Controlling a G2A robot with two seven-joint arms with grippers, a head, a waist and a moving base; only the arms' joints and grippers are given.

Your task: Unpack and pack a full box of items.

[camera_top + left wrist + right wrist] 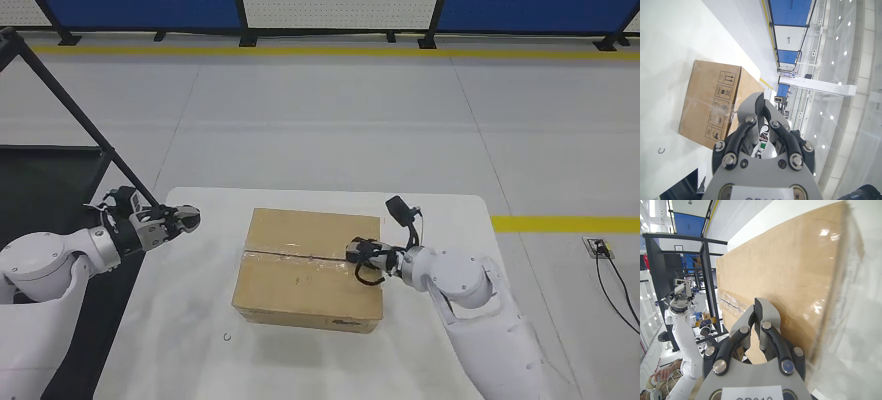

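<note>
On the box (308, 270), seated on the bench (180, 330), the right claw (353, 250) was found clenched empty at one end of the taped seam (300, 257); the left claw (192, 214), likewise clenched, was held well clear.

The taped-shut box (300, 285) hides its contents.

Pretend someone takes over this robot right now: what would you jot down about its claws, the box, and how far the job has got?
Left claw: shut, empty, off to the side of the box, over the table edge.
Right claw: shut, empty, at the box top's edge by the tape seam.
Box: mid-table, flaps closed and taped.
Done: nothing unpacked yet.
Left: break the tape, unpack, repack.
A small ring lies near the box's corner.
</note>
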